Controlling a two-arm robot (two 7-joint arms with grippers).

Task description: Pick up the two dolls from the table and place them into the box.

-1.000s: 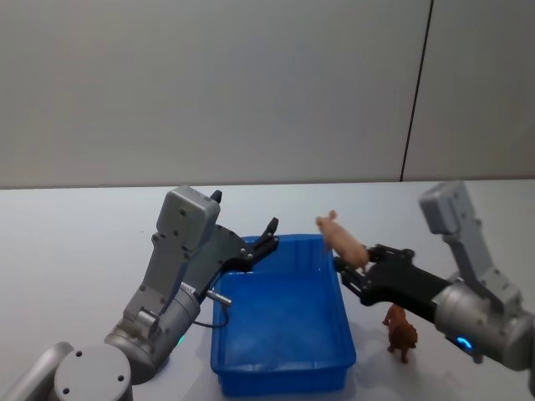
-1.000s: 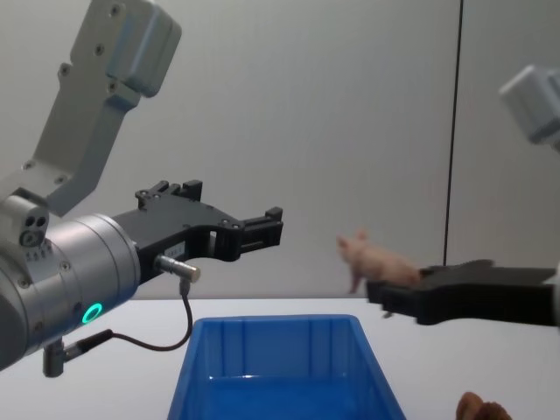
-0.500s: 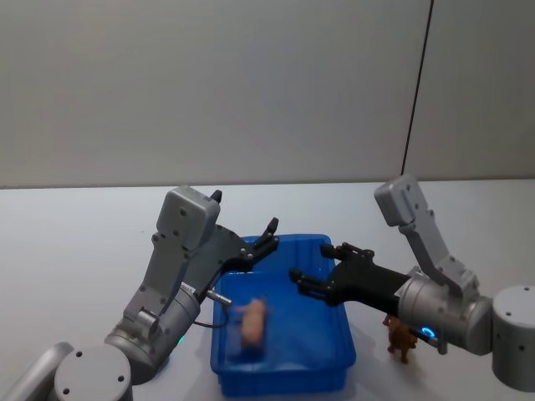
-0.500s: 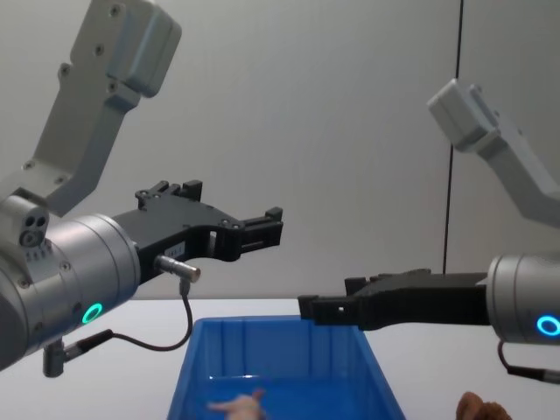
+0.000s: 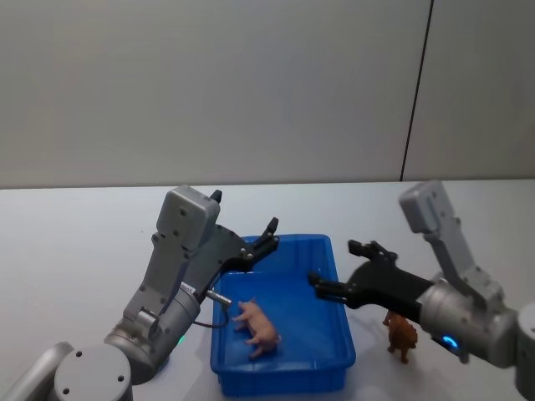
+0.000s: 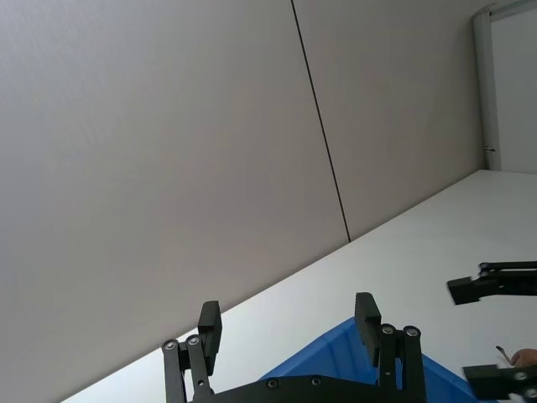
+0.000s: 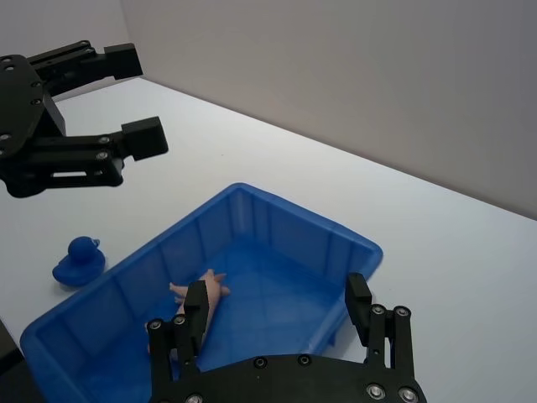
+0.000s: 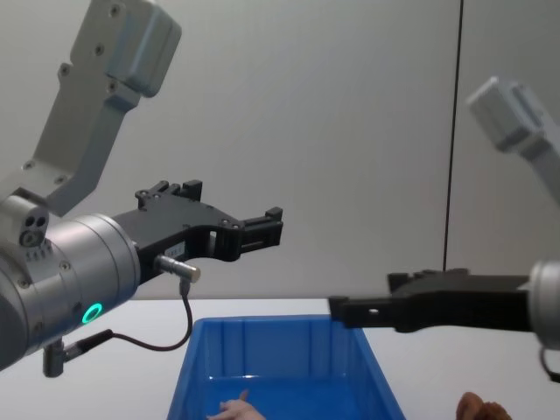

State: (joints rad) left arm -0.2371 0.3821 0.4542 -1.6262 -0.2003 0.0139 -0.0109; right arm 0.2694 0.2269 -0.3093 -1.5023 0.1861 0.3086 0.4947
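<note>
partly, brown doll [image 8: 483,409] cut off, chest view.

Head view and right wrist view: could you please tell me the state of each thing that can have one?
Pale pink toy animal doll: on its side in the bright blue rectangular plastic bin.
Blue bin: upright, holding one doll.
Reddish-brown furry toy doll: standing on the white table.
Left gripper: jaws open, empty.
Right gripper: jaws open, empty.
Small blue toy duck: upright on the table.
</note>
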